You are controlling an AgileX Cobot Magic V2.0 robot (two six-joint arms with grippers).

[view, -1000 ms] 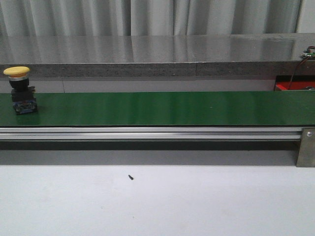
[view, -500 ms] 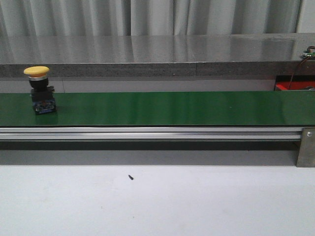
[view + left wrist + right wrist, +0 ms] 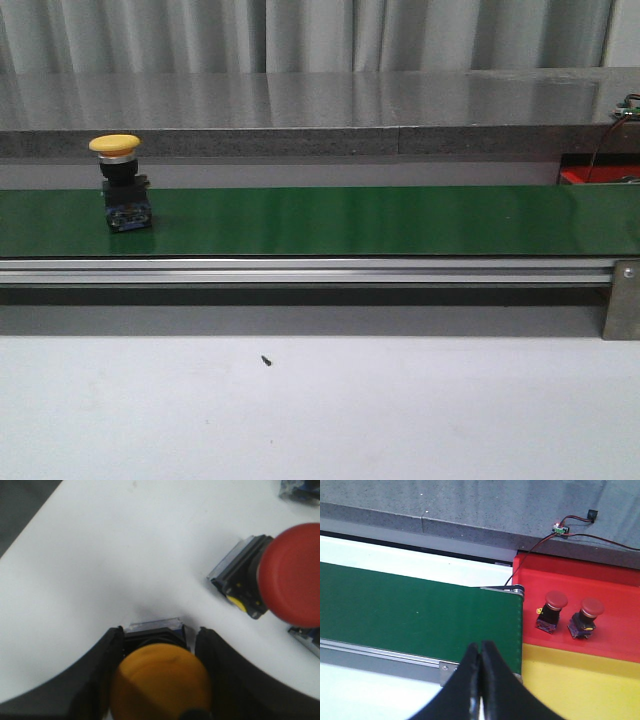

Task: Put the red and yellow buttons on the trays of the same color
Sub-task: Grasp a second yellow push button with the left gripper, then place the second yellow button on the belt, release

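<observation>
A yellow button (image 3: 120, 180) with a black base stands upright on the green belt (image 3: 350, 220) at its left part. Neither gripper shows in the front view. In the left wrist view my left gripper (image 3: 160, 631) is open around a second yellow button (image 3: 160, 680) on a white surface, with a narrow gap showing at one finger. A red button (image 3: 290, 580) lies beside it. My right gripper (image 3: 480, 647) is shut and empty over the belt's end (image 3: 420, 615). Beyond that end lie the red tray (image 3: 615, 580), holding two red buttons (image 3: 552, 610) (image 3: 587, 615), and the yellow tray (image 3: 580, 685).
A grey stone ledge (image 3: 320, 110) runs behind the belt, and an aluminium rail (image 3: 300, 270) runs along its front. A small circuit board with wires (image 3: 560, 528) sits on the ledge above the red tray. More button parts show at the left wrist view's edge (image 3: 300, 490).
The yellow button on the belt has travelled to the right, still upright. Nothing else in the front view has moved.
</observation>
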